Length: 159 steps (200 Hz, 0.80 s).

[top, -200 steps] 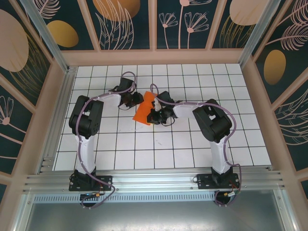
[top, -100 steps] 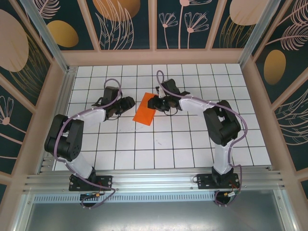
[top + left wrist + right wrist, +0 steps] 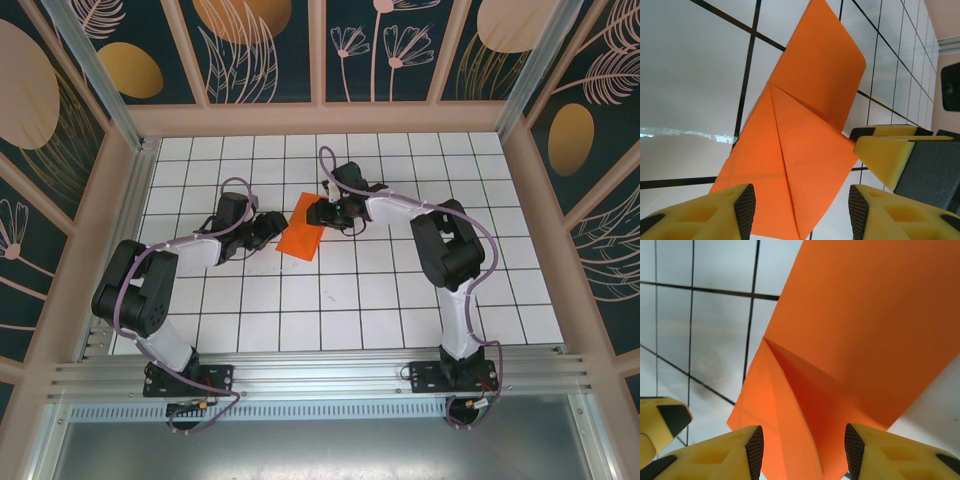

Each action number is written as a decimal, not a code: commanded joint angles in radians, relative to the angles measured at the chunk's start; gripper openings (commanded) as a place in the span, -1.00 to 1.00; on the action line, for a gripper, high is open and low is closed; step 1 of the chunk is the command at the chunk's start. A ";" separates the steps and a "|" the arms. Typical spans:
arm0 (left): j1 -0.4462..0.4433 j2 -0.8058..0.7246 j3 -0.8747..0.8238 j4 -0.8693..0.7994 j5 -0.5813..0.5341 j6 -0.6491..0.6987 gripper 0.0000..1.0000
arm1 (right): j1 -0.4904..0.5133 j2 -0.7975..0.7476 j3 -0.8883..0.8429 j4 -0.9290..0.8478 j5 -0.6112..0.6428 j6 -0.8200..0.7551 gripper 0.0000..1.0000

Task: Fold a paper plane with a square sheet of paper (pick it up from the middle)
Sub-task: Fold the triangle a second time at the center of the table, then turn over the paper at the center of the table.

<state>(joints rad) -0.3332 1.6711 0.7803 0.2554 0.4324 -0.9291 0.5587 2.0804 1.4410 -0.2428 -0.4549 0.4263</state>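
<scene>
Bright orange creased paper sheet (image 3: 301, 228) lies on white gridded table (image 3: 350, 300), between left gripper (image 3: 800, 210) and right gripper (image 3: 802, 450). Both jaws released, spread at its edges. Bare tiles elsewhere around.

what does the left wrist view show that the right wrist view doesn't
Left wrist: the paper out to its far corner, two creases meeting at a point, and a fingertip of the right gripper beside its edge.
Right wrist: a close look at one flap lifting, with shadow under it, and a fingertip of the left gripper at lower left.
Both: orange paper on the grid table, unheld, seen past an open gripper.
</scene>
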 commanded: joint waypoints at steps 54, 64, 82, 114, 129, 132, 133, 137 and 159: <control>-0.006 0.093 -0.044 0.221 0.154 -0.098 0.11 | -0.074 0.031 -0.093 0.173 -0.261 0.053 -0.80; -0.007 0.108 -0.047 0.239 0.165 -0.101 0.12 | -0.081 0.029 -0.110 0.204 -0.289 0.064 -0.84; -0.007 0.128 -0.047 0.254 0.172 -0.102 0.12 | -0.085 0.032 -0.124 0.229 -0.319 0.067 -0.70; -0.009 0.137 -0.051 0.261 0.167 -0.102 0.12 | -0.078 0.044 -0.128 0.229 -0.340 0.051 -0.41; -0.009 0.142 -0.050 0.263 0.167 -0.101 0.12 | -0.074 0.055 -0.120 0.220 -0.344 0.044 -0.40; -0.009 0.142 -0.050 0.264 0.169 -0.102 0.12 | -0.074 0.057 -0.119 0.221 -0.348 0.043 -0.40; -0.009 0.142 -0.050 0.264 0.169 -0.101 0.12 | -0.074 0.058 -0.119 0.222 -0.348 0.043 -0.40; -0.009 0.144 -0.050 0.265 0.168 -0.100 0.12 | -0.074 0.062 -0.117 0.223 -0.353 0.043 -0.40; -0.009 0.156 -0.047 0.269 0.169 -0.099 0.12 | -0.070 0.087 -0.096 0.209 -0.367 0.043 -0.47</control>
<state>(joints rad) -0.3351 1.7981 0.7357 0.4820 0.5800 -1.0237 0.4805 2.1227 1.3239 -0.0399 -0.7792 0.4839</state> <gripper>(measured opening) 0.561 0.290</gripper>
